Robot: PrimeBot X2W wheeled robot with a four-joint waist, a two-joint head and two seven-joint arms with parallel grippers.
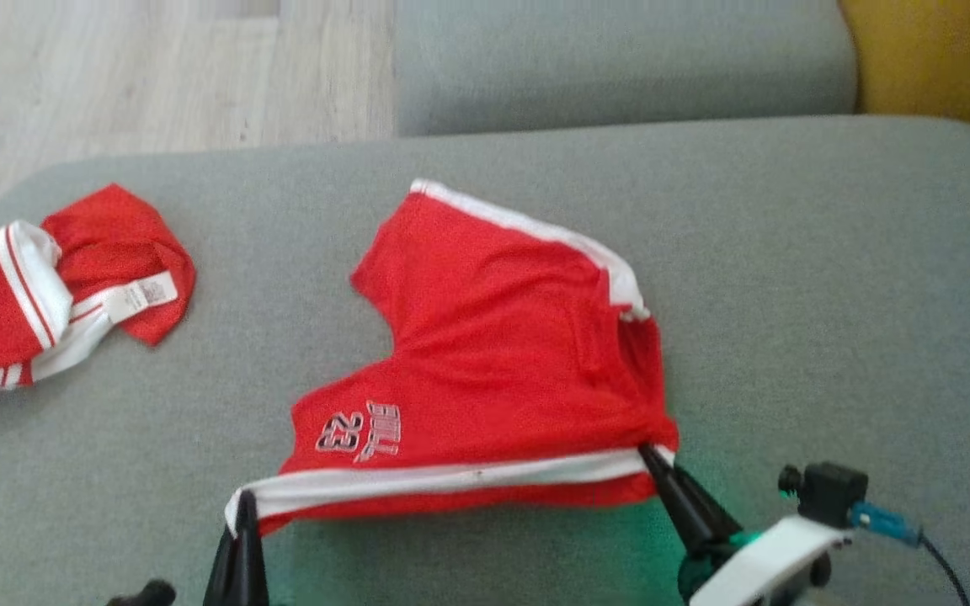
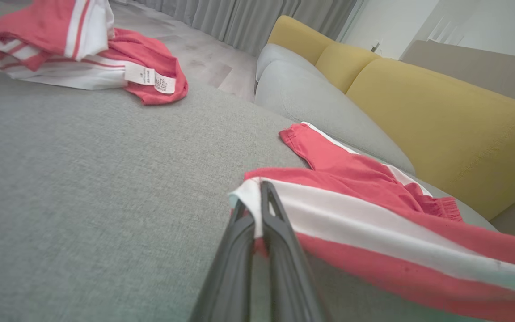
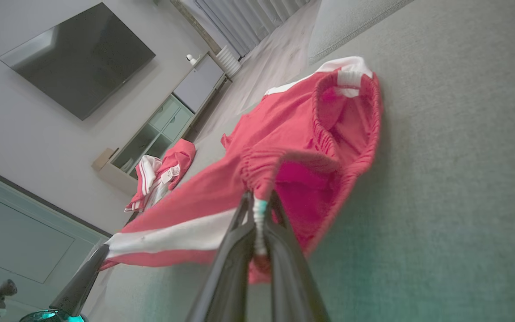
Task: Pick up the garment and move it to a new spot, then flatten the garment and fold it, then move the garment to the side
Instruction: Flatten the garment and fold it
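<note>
The garment is a pair of red shorts with a white side stripe and a "23" print. It lies mostly spread on the grey sofa cushion, with its near edge stretched between my grippers. My left gripper is shut on the striped hem corner at the lower left; in its wrist view the fingertips pinch the white stripe of the garment. My right gripper is shut on the waistband corner, and its wrist view shows the gripper clamping the gathered elastic of the garment.
A second crumpled red and white garment lies at the cushion's left end. Another grey cushion sits behind, with a yellow backrest at the far right. Wood floor lies beyond the left edge.
</note>
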